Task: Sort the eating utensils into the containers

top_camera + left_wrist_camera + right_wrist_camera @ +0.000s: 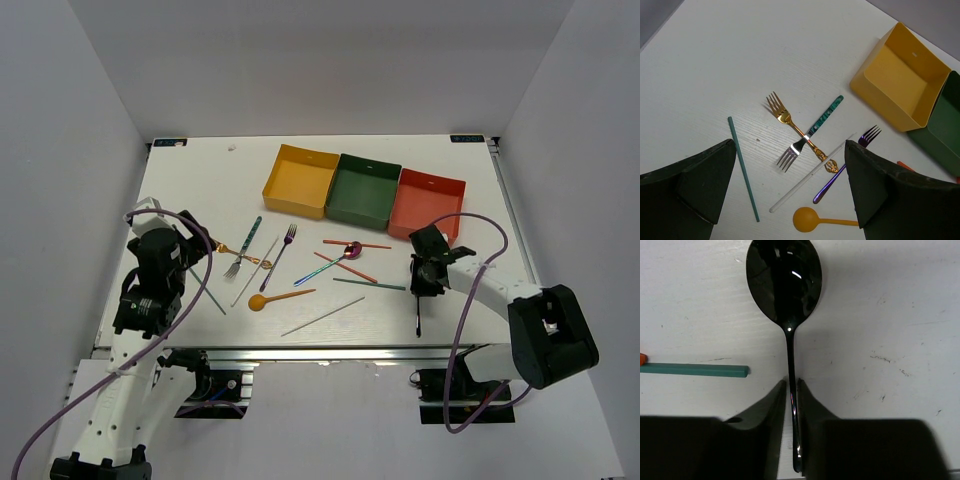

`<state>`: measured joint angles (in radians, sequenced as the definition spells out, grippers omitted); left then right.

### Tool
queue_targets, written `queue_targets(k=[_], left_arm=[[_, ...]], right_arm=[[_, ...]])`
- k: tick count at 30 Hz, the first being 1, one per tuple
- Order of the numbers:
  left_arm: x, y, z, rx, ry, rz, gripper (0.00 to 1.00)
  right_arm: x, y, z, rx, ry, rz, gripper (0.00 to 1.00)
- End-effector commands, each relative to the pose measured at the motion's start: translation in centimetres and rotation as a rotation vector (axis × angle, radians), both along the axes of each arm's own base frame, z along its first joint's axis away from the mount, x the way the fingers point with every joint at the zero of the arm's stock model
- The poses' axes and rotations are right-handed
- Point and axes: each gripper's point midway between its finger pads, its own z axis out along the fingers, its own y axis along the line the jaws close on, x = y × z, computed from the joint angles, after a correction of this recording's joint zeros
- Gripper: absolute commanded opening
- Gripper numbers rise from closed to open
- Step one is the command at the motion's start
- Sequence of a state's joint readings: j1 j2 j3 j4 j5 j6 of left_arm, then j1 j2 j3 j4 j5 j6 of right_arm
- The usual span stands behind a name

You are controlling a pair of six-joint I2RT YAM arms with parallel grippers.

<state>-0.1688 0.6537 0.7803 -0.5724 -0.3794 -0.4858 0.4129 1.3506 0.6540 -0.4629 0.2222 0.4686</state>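
White tabletop (200,170), sorting underway: my right gripper (791,390) pinches the black spoon (785,285) by its slim handle.

From the remote console I see both dark fingers pressed against the glossy handle, the oval bowl pointing away and the spoon lying flat near the table's right front, a matte green chopstick (695,370) just beside it. My left gripper (789,145) hangs with jaws wide apart, holding nothing, above a gold fork (790,122) crossed with a green-handled silver fork (822,117). I judge the grasp step is in hand; next comes a clean lift and a carry to one low-walled square tray: yellow (292,203), dark green (357,212) or red-orange (415,228).
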Motion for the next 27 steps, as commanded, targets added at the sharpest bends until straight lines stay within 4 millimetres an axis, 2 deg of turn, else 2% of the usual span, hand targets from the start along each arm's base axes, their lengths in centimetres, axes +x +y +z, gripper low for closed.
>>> queue_targets(k=[1,2,4,9,12,16,18,19,21,22,24,25,26,27], left_arm=[[0.1,-0.4,0.2,0.003,-0.008,-0.022,0.98],[0.2,-0.4,0.2,0.003,-0.007,-0.022,0.98],[0.1,-0.4,0.2,0.003,-0.007,-0.023,0.98],[0.1,-0.4,0.2,0.004,-0.006,-0.023,0.98],[0.2,-0.4,0.1,0.004,-0.004,-0.023,0.98],[0.1,-0.3,0.2,0.005,-0.006,-0.017,0.98],[0.1,-0.3,0.2,0.005,-0.008,-0.014,0.98],[0.1,-0.2,0.2,0.008,-0.005,-0.012,0.98],[0.0,-0.2,0.2,0.007,-0.008,-0.010,0.98],[0.0,-0.1,0.3,0.008,-0.010,-0.007,0.98],[0.0,-0.1,0.4,0.007,-0.013,-0.004,0.98],[-0.1,0.0,0.3,0.008,-0.011,-0.002,0.98],[-0.1,0.1,0.4,0.008,-0.014,0.003,0.98],[-0.1,0.1,0.4,0.008,-0.016,0.006,0.98]], right_arm=[[-0.3,-0.2,-1.1,-0.016,0.027,-0.025,0.14],[-0.5,-0.3,-1.3,-0.020,0.037,-0.026,0.06],[-0.6,-0.3,-1.3,-0.017,0.042,-0.034,0.00],[-0.7,-0.5,-0.2,-0.007,0.013,-0.055,0.00],[-0.1,0.3,2.6,0.045,-0.055,-0.028,0.00],[1.2,2.1,8.5,0.164,-0.194,0.037,0.00],[1.7,2.8,10.7,0.202,-0.244,0.062,0.00],[2.7,3.1,12.5,0.218,-0.299,0.063,0.00],[4.3,2.7,13.9,0.200,-0.339,0.056,0.00],[6.2,3.0,14.9,0.194,-0.353,0.064,0.00],[8.8,2.3,15.5,0.133,-0.354,0.111,0.00],[10.3,2.2,13.9,0.080,-0.293,0.131,0.00],[12.5,2.5,16.3,0.073,-0.333,0.164,0.00],[13.8,2.5,16.4,0.029,-0.327,0.234,0.00]])
